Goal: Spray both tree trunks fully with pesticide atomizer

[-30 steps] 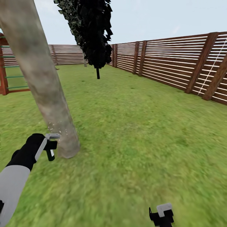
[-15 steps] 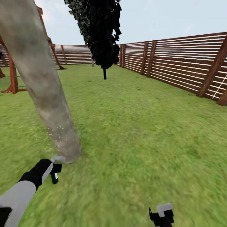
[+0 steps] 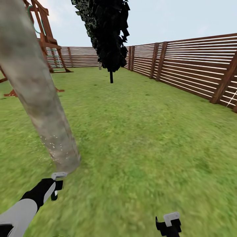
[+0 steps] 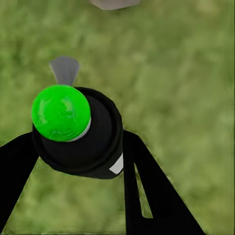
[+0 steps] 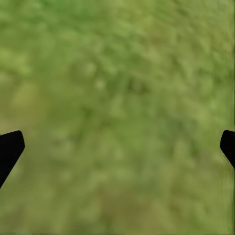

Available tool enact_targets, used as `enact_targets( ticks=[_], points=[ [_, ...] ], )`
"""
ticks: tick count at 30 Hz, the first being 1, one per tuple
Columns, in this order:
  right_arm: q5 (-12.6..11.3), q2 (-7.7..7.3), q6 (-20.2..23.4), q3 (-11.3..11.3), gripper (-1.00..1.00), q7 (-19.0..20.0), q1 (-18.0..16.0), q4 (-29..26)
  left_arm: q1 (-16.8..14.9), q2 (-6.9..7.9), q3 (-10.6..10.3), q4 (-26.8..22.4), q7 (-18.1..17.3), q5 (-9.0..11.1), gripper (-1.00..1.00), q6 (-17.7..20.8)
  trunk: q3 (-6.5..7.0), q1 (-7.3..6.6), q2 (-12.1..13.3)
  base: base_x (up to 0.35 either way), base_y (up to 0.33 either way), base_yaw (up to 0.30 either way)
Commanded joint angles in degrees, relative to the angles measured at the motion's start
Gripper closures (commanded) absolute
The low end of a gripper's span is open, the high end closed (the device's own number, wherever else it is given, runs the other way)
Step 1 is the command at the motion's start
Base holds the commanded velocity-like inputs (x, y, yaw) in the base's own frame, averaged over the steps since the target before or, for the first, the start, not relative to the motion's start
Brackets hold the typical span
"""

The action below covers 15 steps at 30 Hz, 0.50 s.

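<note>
Your left gripper [image 4: 81,156] is clamped on the one pesticide atomizer [image 4: 78,129], its two black fingers [image 4: 147,191] pressed to either side of a squat black body topped with a glossy green ball, a grey nozzle jutting forward over the grass. In the head view that left gripper [image 3: 56,187] sits low over the floor [image 3: 148,138], just beside the base of one thick, mottled grey-beige tree trunk [image 3: 39,98], where a scatter of pale pesticide specks [image 3: 52,146] dots the bark near the bottom. Your right gripper [image 5: 117,142] is spread wide with nothing between its two tips, hanging above blurry grass. Further out stand one black cypress-like tree [image 3: 107,33], a brown slatted fence [image 3: 191,65] and a wooden play frame [image 3: 42,39].
</note>
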Motion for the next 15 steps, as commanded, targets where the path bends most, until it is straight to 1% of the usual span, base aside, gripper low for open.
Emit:
enact_targets(
  ticks=[1, 2, 4, 5, 8, 12, 15],
  points=[
    [0.0, 0.0, 0.0, 0.0, -1.0, 0.0, 0.0, 0.0, 0.0, 0.1, 0.1, 0.0, 0.7, 0.4, 1.0, 0.0, 0.0, 0.0, 0.0, 0.089, -0.266, 0.275],
    [0.0, 0.0, 0.0, 0.0, -1.0, 0.0, 0.0, 0.0, 0.0, 0.18, 0.7, 0.0, 1.0, 0.9, 1.0, 0.0, 0.0, 0.0, 0.0, 0.092, -0.266, 0.276],
    [0.0, 0.0, 0.0, 0.0, -1.0, 0.0, 0.0, 0.0, 0.1, 0.25, 3.0, 0.1, 1.2, 2.1, 1.0, -0.3, 0.0, 0.0, 0.0, 0.105, -0.266, 0.277],
    [0.0, 0.0, 0.0, 0.0, -1.0, 0.0, 0.0, 0.0, 0.1, 0.22, 3.4, 0.1, 1.3, 2.3, 1.0, -0.9, 0.0, 0.0, 0.0, 0.147, -0.255, 0.277],
    [0.0, 0.0, 0.0, 0.0, -1.0, 0.0, 0.0, 0.0, 0.1, -0.3, 3.6, 0.1, 1.3, 2.4, 1.0, -2.9, 0.0, 0.0, 0.0, 0.221, -0.203, 0.223],
    [0.0, 0.0, 0.0, 0.0, -1.0, 0.0, 0.0, 0.0, 0.1, -0.57, 3.6, 0.1, 1.4, 2.6, 1.0, -3.3, 0.0, 0.0, 0.0, 0.258, -0.173, 0.021],
    [0.0, 0.0, 0.0, 0.0, -1.0, 0.0, 0.0, 0.0, 0.1, -0.61, 3.6, 0.1, 1.4, 2.6, 1.0, -3.3, 0.0, 0.0, 0.0, 0.094, -0.247, 0.001]
  ],
)
